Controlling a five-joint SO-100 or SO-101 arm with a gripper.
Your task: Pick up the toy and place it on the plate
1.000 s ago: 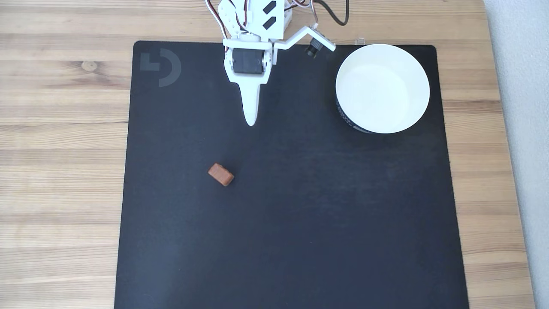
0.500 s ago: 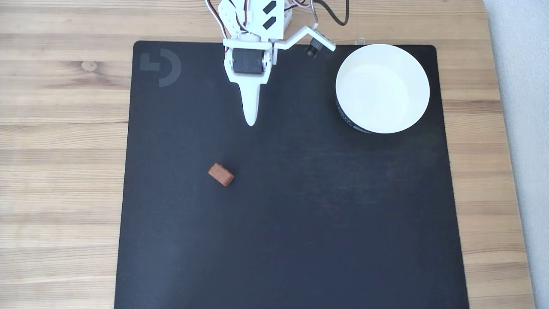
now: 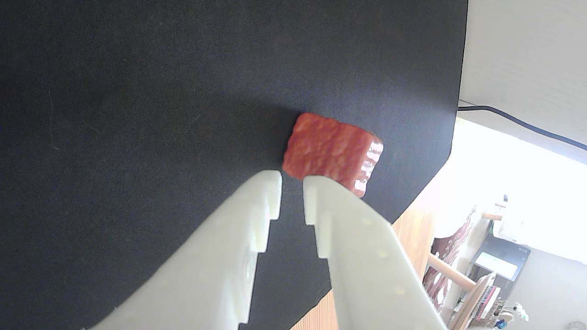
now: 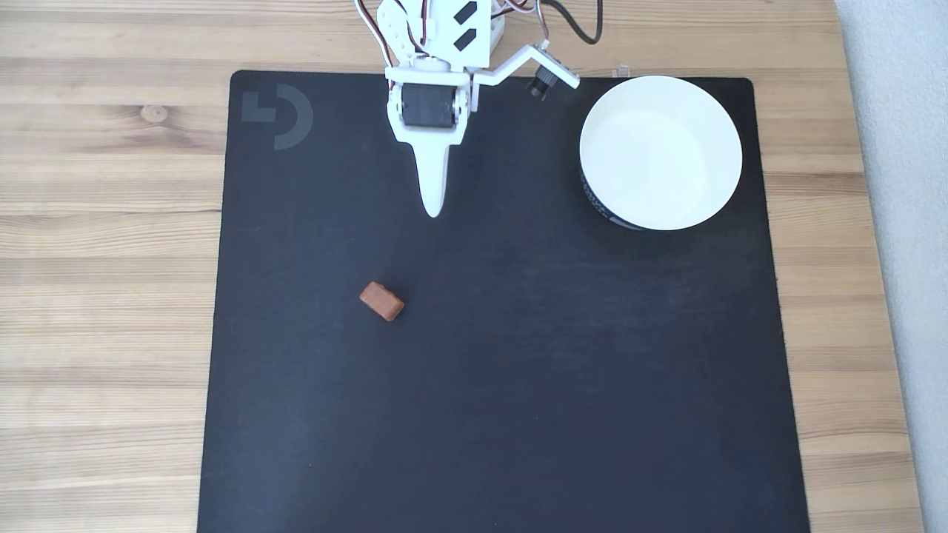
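The toy (image 4: 382,301), a small reddish-brown block with rounded corners, lies on the black mat left of centre in the fixed view. In the wrist view the toy (image 3: 331,151) sits just beyond the white fingertips, its speckled broad face up. My gripper (image 4: 432,211) hangs over the back of the mat, well apart from the toy and slightly to its right. Its jaws are nearly together with a thin gap, and my gripper (image 3: 292,178) holds nothing. The plate (image 4: 661,152), a round white dish with a dark outer band, stands at the mat's back right corner with nothing in it.
The black mat (image 4: 518,385) covers most of a wooden table (image 4: 104,296). A wrist camera bracket (image 4: 544,74) sticks out to the right of the arm in the fixed view, close to the plate. A pale wall or floor strip (image 4: 911,222) runs along the right edge.
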